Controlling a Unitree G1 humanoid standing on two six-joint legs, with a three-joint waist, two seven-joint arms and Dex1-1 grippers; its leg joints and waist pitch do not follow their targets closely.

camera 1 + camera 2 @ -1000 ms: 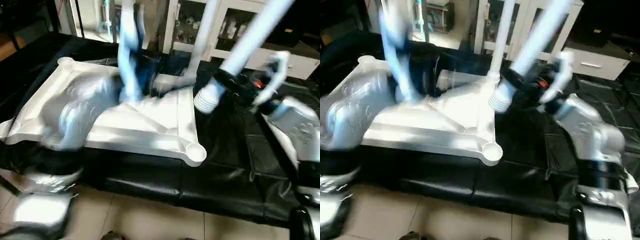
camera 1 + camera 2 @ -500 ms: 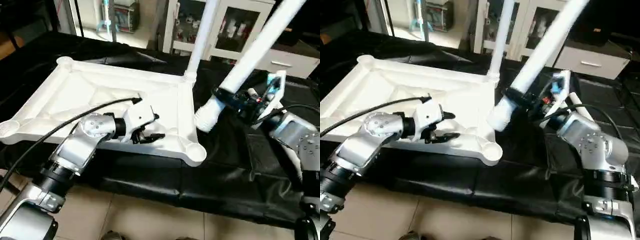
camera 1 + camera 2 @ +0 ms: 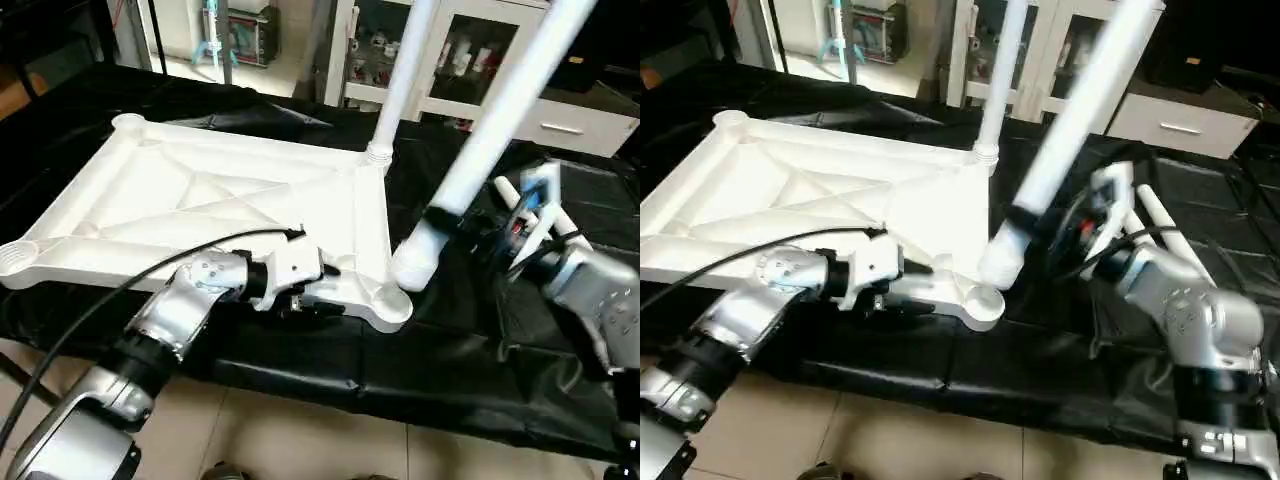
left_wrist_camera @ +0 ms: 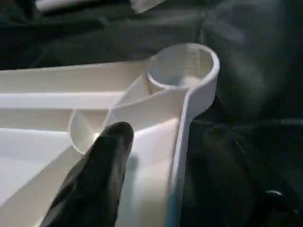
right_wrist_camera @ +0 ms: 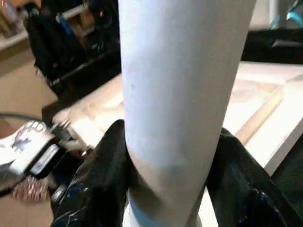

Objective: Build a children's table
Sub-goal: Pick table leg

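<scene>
Left gripper (image 3: 322, 297) slid to tabletop (image 3: 200, 200) near corner, closing on rim; right gripper (image 3: 470, 232) clamps second leg (image 3: 500, 110) by empty socket (image 3: 385, 297). One leg (image 3: 400, 80) seated.

The near right socket (image 3: 388, 299) stands open, though the tilted leg (image 3: 490, 130) in the right gripper (image 3: 470, 222) hangs just beside it and the left gripper (image 3: 322, 295) crowds the rim. An upright leg (image 3: 400, 75) blocks the far right corner. The tabletop's (image 3: 200, 200) middle lies open.

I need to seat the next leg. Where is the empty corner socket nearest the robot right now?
In the left eye view the empty socket sits at the tabletop's near right corner, between the left gripper and the held leg's lower end.
</scene>
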